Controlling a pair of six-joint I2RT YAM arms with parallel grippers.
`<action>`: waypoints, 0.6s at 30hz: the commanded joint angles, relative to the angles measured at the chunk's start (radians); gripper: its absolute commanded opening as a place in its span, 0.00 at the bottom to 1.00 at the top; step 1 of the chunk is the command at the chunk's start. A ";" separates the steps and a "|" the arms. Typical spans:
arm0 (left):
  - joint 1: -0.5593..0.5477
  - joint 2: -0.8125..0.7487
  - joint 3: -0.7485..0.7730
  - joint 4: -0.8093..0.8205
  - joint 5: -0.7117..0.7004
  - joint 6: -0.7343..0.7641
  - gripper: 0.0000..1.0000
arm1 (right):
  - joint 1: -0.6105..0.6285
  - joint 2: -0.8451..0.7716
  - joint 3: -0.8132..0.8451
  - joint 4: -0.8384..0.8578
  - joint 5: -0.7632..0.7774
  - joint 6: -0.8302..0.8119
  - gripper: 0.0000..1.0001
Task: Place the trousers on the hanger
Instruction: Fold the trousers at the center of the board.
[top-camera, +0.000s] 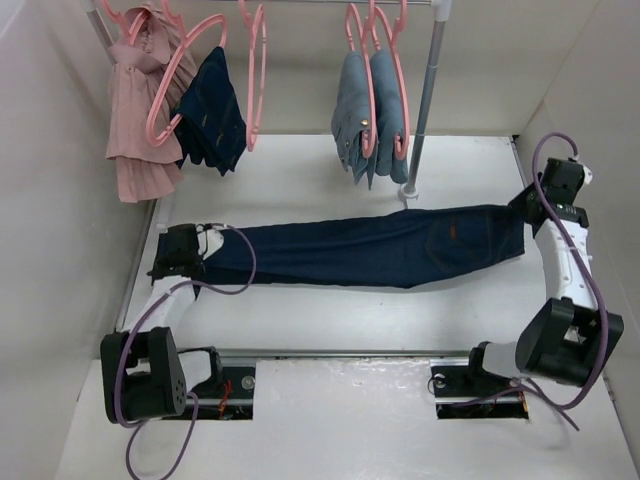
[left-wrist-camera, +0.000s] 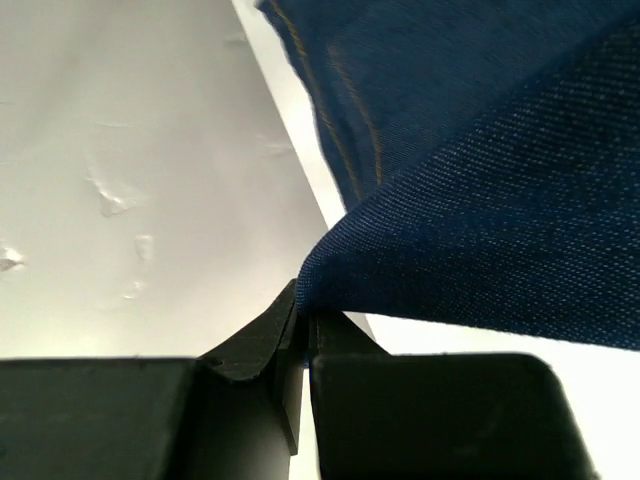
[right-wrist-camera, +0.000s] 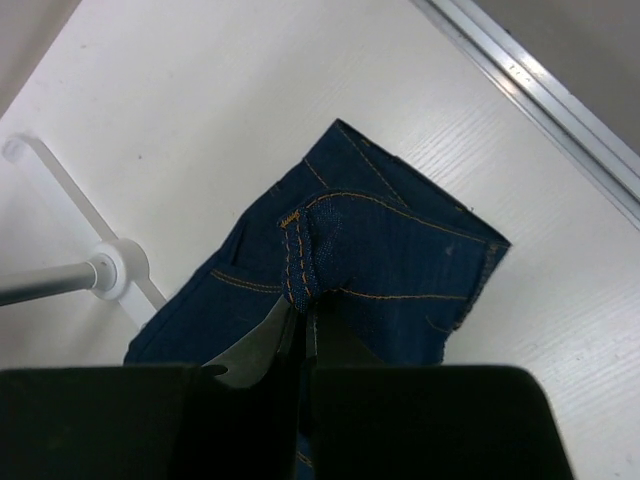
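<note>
Two ends of the trousers (top-camera: 380, 250) are pinched: the left pincer (top-camera: 190, 250) grips the hems at mid-left and the right pincer (top-camera: 530, 205) grips the waistband at mid-right, above the desk (top-camera: 330, 310). This looks like the spreading step. Next, the trousers likely need lifting toward the empty hanger (top-camera: 255, 60), upper centre.

I can read no writing, number or brand mark in any view. The small tan patch (top-camera: 452, 235) on the trousers (top-camera: 370, 250) is too tiny for me to make out lettering, and the orange stitching (right-wrist-camera: 295, 250) forms no letters.
</note>
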 joint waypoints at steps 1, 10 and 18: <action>0.001 -0.039 -0.043 0.159 -0.076 0.072 0.00 | 0.035 0.043 0.069 0.096 0.016 -0.032 0.00; 0.042 -0.091 0.090 -0.403 0.201 0.022 0.86 | 0.058 0.217 0.189 0.061 0.057 -0.072 0.00; 0.064 -0.063 0.345 -0.570 0.542 -0.163 0.49 | 0.076 0.235 0.181 0.070 0.048 -0.090 0.00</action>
